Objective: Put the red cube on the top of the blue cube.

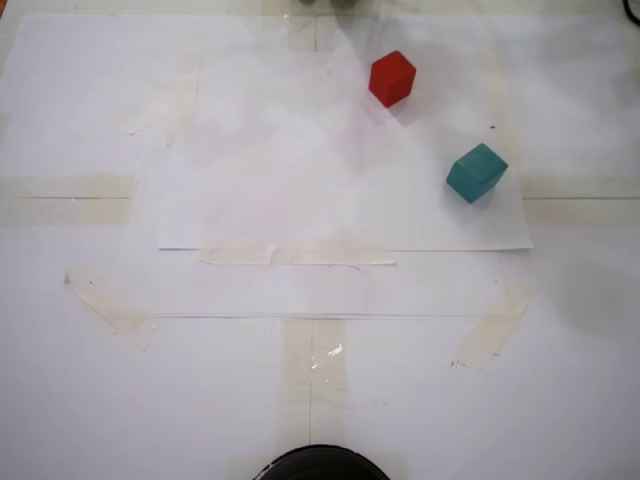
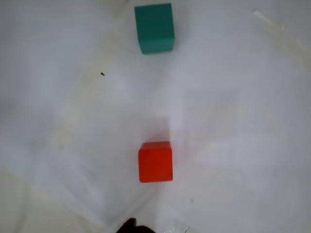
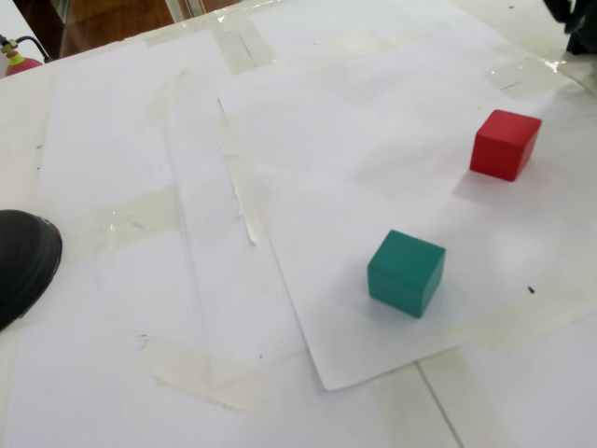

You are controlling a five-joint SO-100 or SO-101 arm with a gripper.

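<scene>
The red cube [image 1: 391,78] rests on white paper near the far edge in a fixed view, apart from the teal blue cube [image 1: 476,172], which sits closer and to its right. The wrist view looks down on both, with the red cube [image 2: 155,162] low in the middle and the blue cube [image 2: 154,27] at the top. From the side, the red cube [image 3: 505,144] stands at right and the blue cube [image 3: 406,272] nearer the camera. Only a dark sliver of the gripper [image 2: 130,226] shows at the wrist view's bottom edge, clear of both cubes. Its jaws are hidden.
White paper sheets [image 1: 300,200] held down by tape strips [image 1: 295,255] cover the table. A black rounded object [image 1: 320,465] sits at the near edge and also shows as the black object [image 3: 23,261] at the left. A dark arm part [image 3: 583,23] fills the top right corner.
</scene>
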